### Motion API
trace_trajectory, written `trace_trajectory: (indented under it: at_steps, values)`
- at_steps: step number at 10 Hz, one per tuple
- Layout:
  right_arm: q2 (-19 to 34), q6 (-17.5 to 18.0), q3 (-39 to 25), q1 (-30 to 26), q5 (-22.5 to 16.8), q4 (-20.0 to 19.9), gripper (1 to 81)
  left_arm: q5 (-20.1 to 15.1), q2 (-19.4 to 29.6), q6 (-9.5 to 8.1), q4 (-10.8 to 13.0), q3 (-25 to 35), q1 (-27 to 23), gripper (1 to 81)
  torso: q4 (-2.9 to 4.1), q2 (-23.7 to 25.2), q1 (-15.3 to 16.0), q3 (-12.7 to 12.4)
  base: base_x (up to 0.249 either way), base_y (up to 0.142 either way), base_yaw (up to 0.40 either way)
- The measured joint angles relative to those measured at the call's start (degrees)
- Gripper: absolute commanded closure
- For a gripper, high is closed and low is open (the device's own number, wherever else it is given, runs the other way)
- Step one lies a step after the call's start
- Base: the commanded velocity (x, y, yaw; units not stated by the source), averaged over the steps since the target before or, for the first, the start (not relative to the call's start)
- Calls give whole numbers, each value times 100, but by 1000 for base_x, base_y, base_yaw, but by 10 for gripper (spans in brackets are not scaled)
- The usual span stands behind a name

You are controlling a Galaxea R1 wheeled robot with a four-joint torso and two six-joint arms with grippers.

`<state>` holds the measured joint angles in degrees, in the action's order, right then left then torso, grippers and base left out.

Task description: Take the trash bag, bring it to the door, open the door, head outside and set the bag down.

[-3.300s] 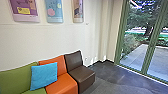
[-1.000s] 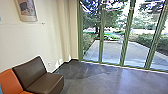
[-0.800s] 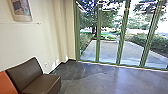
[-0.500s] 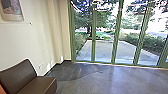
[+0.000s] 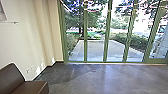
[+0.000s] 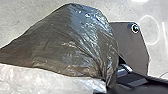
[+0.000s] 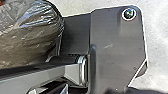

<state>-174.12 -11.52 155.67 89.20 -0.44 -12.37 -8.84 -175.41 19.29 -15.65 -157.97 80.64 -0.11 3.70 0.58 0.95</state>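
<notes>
Trash bag (image 6: pixel 75 42) seemingly lifted, near my base plate (image 7: pixel 117 50) | I'm indoors, facing glass front (image 5: pixel 106 37) | opening, exit, set-down remain | can't tell either pincer's state

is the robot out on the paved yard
No, the head view looks from indoors, past a brown seat, through green-framed glass panels at the paved yard beyond.

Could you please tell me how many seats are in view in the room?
1: a brown seat, at the lower left of the head view, near the pale wall. The picture's edge cuts it off, so others may be hidden beyond.
</notes>
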Motion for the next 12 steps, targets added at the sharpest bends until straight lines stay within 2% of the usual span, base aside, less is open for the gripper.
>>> trace_trajectory:
  at_steps: [12]
  values:
    - [0,0,9,16,4,-2,10,0,2,0,4,0,-13,811,0,0,0,0,0,0,-242]
